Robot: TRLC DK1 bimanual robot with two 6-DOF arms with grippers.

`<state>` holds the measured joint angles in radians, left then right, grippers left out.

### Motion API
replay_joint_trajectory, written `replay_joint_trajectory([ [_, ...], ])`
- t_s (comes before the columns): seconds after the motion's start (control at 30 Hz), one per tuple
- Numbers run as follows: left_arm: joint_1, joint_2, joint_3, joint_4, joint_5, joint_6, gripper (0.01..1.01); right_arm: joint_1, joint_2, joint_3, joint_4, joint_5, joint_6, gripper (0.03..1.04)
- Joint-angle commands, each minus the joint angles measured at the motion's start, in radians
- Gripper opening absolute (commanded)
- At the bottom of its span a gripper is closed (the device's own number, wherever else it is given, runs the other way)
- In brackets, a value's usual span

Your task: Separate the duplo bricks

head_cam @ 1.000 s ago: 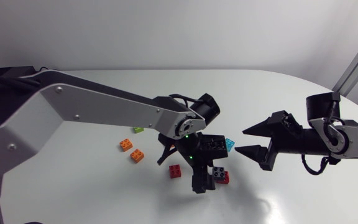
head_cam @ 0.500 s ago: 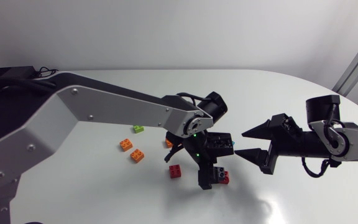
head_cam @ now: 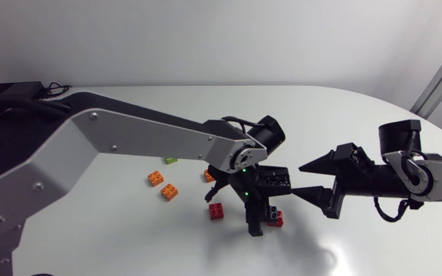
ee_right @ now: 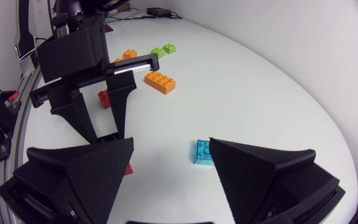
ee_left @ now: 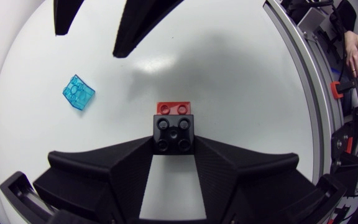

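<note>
A black duplo brick (ee_left: 174, 132) is stuck to a red brick (ee_left: 173, 108) on the white table. My left gripper (ee_left: 174, 142) is shut on the black brick, one finger against each of its sides, and the red brick pokes out ahead of the fingertips. From above, the left gripper (head_cam: 262, 219) points down onto this pair, the red brick (head_cam: 277, 221) showing beside a finger. My right gripper (head_cam: 310, 178) hovers open just to the right of it, fingers aimed at the left gripper. In its own wrist view the right gripper (ee_right: 169, 167) holds nothing.
A translucent blue brick (ee_right: 202, 152) lies ahead of the right gripper. Two orange bricks (head_cam: 155, 178) (head_cam: 169, 192), a green brick (head_cam: 171, 159) and a loose red brick (head_cam: 217, 211) lie left of the left gripper. The table (head_cam: 359, 115) curves away at the right.
My left gripper has moved slightly right and closed its fingers onto the black brick. The right gripper has barely shifted and stays open.
</note>
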<state>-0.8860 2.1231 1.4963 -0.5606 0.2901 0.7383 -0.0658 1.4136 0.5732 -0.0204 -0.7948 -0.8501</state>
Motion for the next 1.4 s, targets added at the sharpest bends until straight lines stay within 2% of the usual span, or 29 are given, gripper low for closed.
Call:
replay_joint_trajectory([
  [0.0, -0.01, 0.026, 0.013, -0.004, -0.003, -0.013, 0.336, -0.012, -0.019, -0.032, -0.015, -0.011, -0.02, 0.88],
  [0.37, -0.011, -0.005, -0.018, -0.002, -0.005, -0.002, 0.27, -0.062, -0.114, -0.018, -0.173, -0.05, -0.098, 0.88],
  [0.67, 0.025, -0.084, -0.041, -0.012, 0.021, -0.002, 0.264, -0.063, -0.117, -0.033, -0.208, -0.07, -0.132, 0.88],
  [0.83, 0.07, -0.167, -0.041, -0.036, 0.08, -0.008, 0.264, -0.037, -0.117, -0.047, -0.263, -0.09, -0.184, 0.88],
  [1.03, 0.082, -0.218, -0.051, -0.081, 0.096, 0.001, 0.264, 0.015, -0.127, -0.042, -0.325, -0.13, -0.21, 0.88],
  [1.37, 0.078, -0.258, -0.103, -0.094, 0.129, 0.006, 0.264, 0.098, -0.14, -0.044, -0.316, -0.152, -0.224, 0.88],
])
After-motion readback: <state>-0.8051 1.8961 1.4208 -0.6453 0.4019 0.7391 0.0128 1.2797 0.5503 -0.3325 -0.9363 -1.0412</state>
